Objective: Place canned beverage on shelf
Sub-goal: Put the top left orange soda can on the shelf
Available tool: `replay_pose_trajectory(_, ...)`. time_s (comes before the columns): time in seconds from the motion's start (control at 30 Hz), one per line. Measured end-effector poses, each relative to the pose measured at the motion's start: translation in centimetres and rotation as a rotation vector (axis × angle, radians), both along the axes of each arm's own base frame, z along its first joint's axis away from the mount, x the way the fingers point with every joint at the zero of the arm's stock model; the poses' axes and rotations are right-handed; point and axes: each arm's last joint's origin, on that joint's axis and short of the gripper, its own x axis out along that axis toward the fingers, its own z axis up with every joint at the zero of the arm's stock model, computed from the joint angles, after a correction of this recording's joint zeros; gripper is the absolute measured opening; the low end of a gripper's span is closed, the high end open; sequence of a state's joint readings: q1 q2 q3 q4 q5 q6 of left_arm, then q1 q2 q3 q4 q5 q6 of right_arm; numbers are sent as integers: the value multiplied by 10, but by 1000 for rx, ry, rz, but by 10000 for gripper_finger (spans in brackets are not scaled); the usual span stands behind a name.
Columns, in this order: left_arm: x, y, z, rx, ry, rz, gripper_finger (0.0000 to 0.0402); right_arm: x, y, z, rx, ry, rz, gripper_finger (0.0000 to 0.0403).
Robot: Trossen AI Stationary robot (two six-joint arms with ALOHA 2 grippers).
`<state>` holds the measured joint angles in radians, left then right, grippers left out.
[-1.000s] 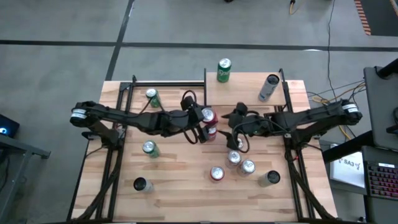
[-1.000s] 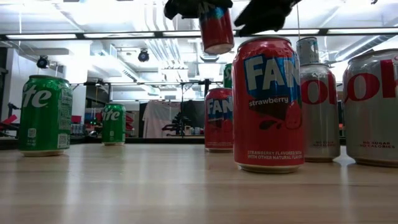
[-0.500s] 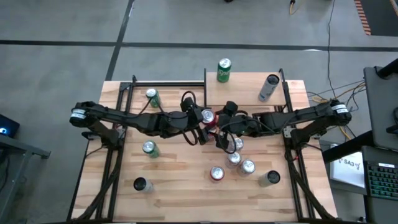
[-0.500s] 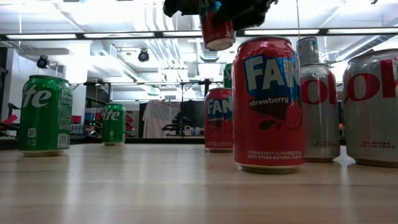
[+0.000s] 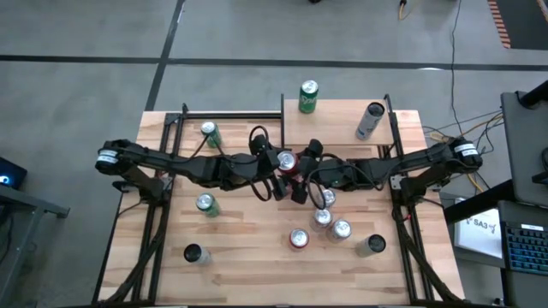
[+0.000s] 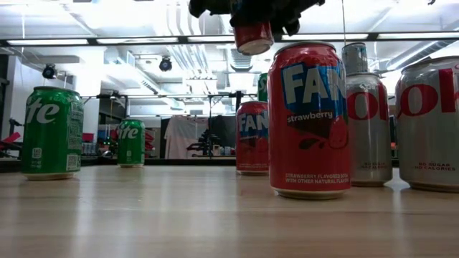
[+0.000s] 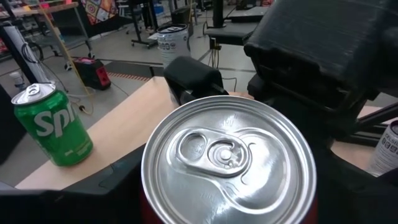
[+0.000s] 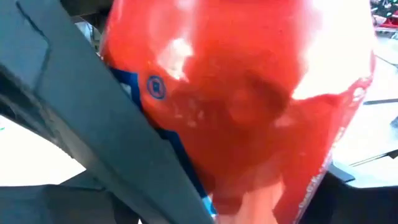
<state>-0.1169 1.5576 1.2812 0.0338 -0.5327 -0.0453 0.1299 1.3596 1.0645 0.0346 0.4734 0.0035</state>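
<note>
1. Red Fanta strawberry can (image 5: 287, 162) is held in the air at centre of the high view; in the low view it hangs at top centre, clear of the butcher-block tabletop (image 5: 248, 257).
2. Left gripper (image 5: 276, 171) comes in from the left, fingers clamped on that can's sides. Left wrist view shows the silver lid and pull tab (image 7: 229, 152) right under the camera.
3. Right gripper (image 5: 303, 170) comes in from the right and is up against the same can. Right wrist view is filled by the red can wall (image 8: 249, 99) between its dark fingers (image 8: 93, 124). Fingers bracket the can; can't tell if they actually press on it.
4. Light wooden shelf board with black posts (image 5: 338, 124) sits at upper centre-right of the high view. A green Sprite can (image 5: 308, 97) stands at its far-left part, a silver can (image 5: 370, 121) stands at its right.
5. Other cans stand on the table: two green ones at left, a cluster of silver and red ones at lower centre.
</note>
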Motion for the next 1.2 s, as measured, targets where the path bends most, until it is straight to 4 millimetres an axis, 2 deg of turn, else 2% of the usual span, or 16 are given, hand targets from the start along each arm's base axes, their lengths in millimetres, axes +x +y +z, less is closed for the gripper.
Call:
replay_pose_trajectory(0.63,0,0,0,-3,5,1,289,0,0,0,5,-3,1,282)
replay_pose_trajectory(0.73,0,0,-1,-11,7,1,305,0,0,0,6,-4,4,282)
replay_pose_trajectory(0.97,-2,1,1,0,13,14,391,0,0,0,3,0,5,282)
replay_pose_trajectory(1.2,-24,2,21,48,23,-8,380,-9,-8,5,-4,32,-21,282)
